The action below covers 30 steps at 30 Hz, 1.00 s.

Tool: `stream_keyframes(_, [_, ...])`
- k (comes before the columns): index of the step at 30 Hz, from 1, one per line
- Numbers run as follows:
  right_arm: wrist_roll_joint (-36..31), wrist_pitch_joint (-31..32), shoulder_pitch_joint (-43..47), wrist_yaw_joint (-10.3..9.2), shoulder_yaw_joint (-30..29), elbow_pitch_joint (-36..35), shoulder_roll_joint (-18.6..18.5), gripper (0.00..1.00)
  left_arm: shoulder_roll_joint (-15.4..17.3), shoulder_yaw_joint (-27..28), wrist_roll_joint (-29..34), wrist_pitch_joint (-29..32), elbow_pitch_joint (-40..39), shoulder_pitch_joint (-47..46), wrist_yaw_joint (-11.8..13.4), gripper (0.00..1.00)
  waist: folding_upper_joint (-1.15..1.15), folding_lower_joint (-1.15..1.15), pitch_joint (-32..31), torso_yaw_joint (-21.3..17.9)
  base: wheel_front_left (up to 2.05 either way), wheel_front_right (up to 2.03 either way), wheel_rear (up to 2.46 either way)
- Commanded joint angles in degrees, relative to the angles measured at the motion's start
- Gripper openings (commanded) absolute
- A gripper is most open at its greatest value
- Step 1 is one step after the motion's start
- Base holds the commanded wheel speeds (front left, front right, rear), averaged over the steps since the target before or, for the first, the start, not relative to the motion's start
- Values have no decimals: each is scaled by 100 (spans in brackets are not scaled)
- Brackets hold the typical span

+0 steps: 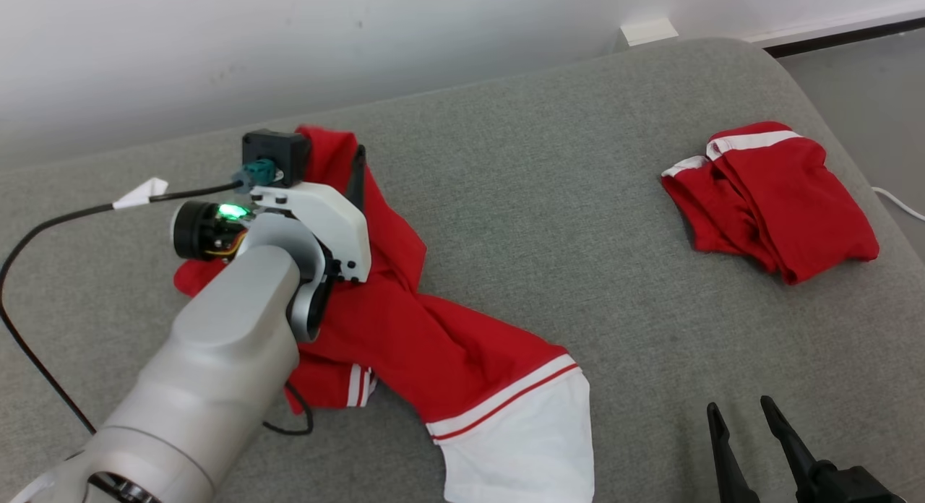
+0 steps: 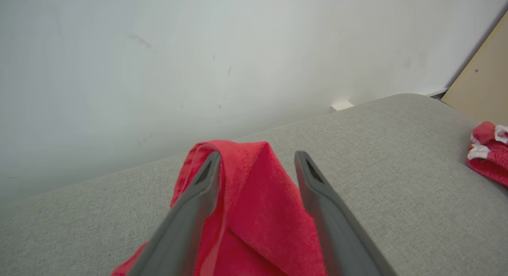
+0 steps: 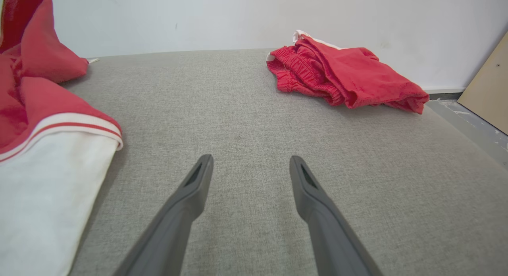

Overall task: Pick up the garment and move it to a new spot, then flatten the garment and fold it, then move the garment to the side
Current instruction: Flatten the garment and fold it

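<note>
On a grey fabric-covered surface (image 1: 549,199) beside a white wall (image 1: 217,48), a red garment (image 1: 433,344) with a white, striped-edged panel lay crumpled and twisted at the robot's left, its white end nearest the camera. The left gripper (image 2: 257,157) was poised over the garment's far end with its jaws apart; a raised fold of red cloth stood between the two dark fingers (image 2: 190,212), brushing the left one and clear of the other, unclamped. The silver left forearm (image 1: 217,358) crossed much of the cloth in the head view, a black cable (image 1: 43,228) trailing off beside it. The right gripper (image 3: 251,159) hung with its jaws spread over bare fabric, just beside the white panel and touching nothing. Well apart, toward the far right corner, lay a second red bundle (image 1: 769,199) with white trim, loosely folded.
</note>
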Motion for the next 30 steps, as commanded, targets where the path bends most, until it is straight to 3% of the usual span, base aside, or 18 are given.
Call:
stream_keyframes(1, [60, 5, -49, -17, -30, 8, 4, 100, -11, -6, -4, -25, 64, -63, -28, 100, 0, -1, -17, -6, 0, 0, 0])
stream_keyframes(10, [18, 5, 129, -17, -170, 24, 13, 100, -79, 56, -142, -216, 542, 201, -108, 100, 0, -1, -280, 219, 0, 0, 0])
stream_keyframes(16, [-9, 5, 313, -17, -254, 26, 16, 100, 61, 332, -270, -371, 355, 792, -22, 100, 0, -1, -634, 406, 0, 0, 0])
stream_keyframes(27, [-81, 5, 719, -17, -499, -118, -76, 100, 466, 1323, 283, -400, -1657, 3024, 632, 100, 0, -1, -1295, 703, 0, 0, 0])
stream_keyframes(30, [-84, 5, 764, -17, -556, -174, -93, 100, 501, 1448, 420, -401, -2088, 3488, 707, 100, 0, -1, -1330, 800, 0, 0, 0])
